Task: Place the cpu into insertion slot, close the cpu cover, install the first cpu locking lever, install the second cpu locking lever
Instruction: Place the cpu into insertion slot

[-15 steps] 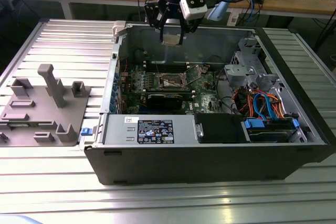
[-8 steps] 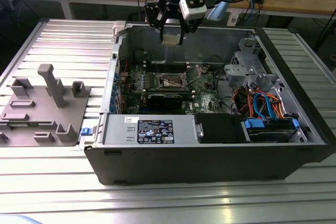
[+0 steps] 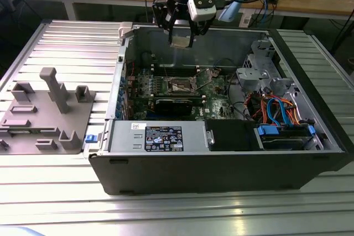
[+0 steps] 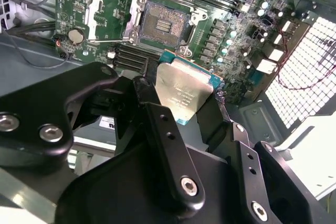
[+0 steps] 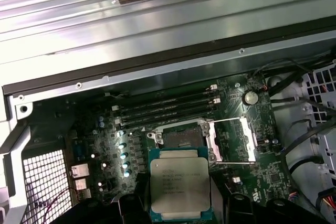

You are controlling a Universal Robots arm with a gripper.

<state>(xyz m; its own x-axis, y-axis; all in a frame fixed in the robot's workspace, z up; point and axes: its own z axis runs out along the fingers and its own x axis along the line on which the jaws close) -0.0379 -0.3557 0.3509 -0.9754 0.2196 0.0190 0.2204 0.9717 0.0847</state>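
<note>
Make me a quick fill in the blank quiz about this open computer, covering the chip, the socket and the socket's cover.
1. The gripper is ____ on the cpu.
2. The insertion slot is ____, its contact field uncovered.
3. The cpu cover is flipped ____, lying beside the slot.
Missing words: shut; empty; open.

— What carries it all?
— A ribbed aluminium bench (image 3: pixel 72 37).
— And on it?
— An open computer case (image 3: pixel 221 172) mid-bench. A grey plastic fixture (image 3: pixel 44 120) lies just beside it, toward the bench edge at the exterior view's left.
</note>
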